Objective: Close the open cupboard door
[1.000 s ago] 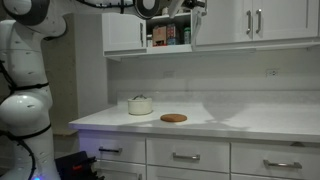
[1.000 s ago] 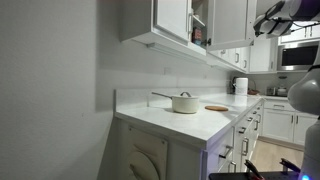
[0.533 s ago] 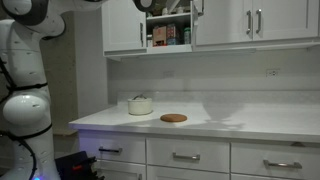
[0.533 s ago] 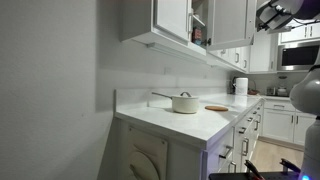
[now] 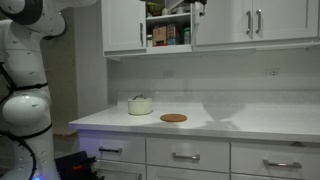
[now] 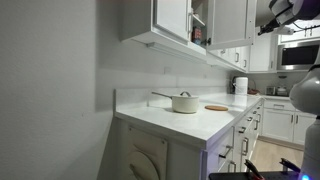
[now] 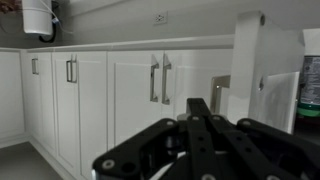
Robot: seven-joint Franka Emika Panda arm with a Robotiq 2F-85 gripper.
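The open cupboard door [image 7: 248,70] stands swung out from the upper cabinet, edge-on in the wrist view, with containers [image 5: 168,35] on the shelf beside it. The claw [image 7: 200,112] hovers near that door; its fingers are together.
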